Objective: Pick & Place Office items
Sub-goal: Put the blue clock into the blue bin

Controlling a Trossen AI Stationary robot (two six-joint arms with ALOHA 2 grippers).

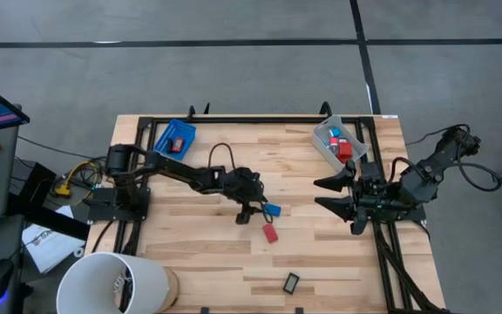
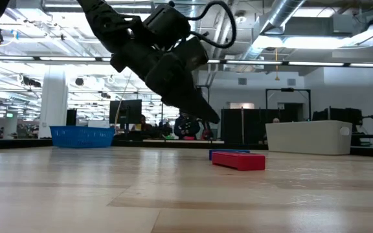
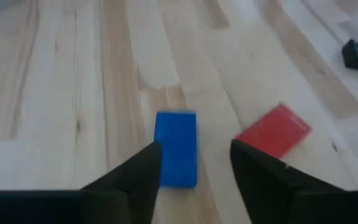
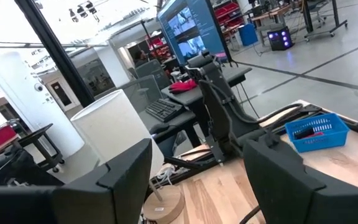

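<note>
High view: the left gripper (image 1: pixel 264 212) sits near the middle of the frame, stretched out over the wooden table (image 1: pixel 199 253). Its fingers stand apart, above one blue block (image 1: pixel 274 210) that lies flat on the wood. The left wrist view confirms this: the blue block (image 3: pixel 176 149) lies below the two dark fingers (image 3: pixel 138 174), with no clear contact on either side.

One red block (image 1: pixel 270 233) lies just below and right of the blue one, close but apart from it. One black rectangle with a light face (image 1: pixel 291 282) lies alone near the lower centre edge.

The blue tray (image 1: pixel 174 137) at upper left holds one red piece and a dark piece. The clear grey bin (image 1: pixel 325 139) at upper right holds about four pieces, red, blue and white; an exact count cannot be told.

The right gripper (image 1: pixel 331 194) waits at the right of the frame, its fingers spread wide, holding nothing.

One white-shaded lamp (image 1: pixel 111 283) stands at lower left.
</note>
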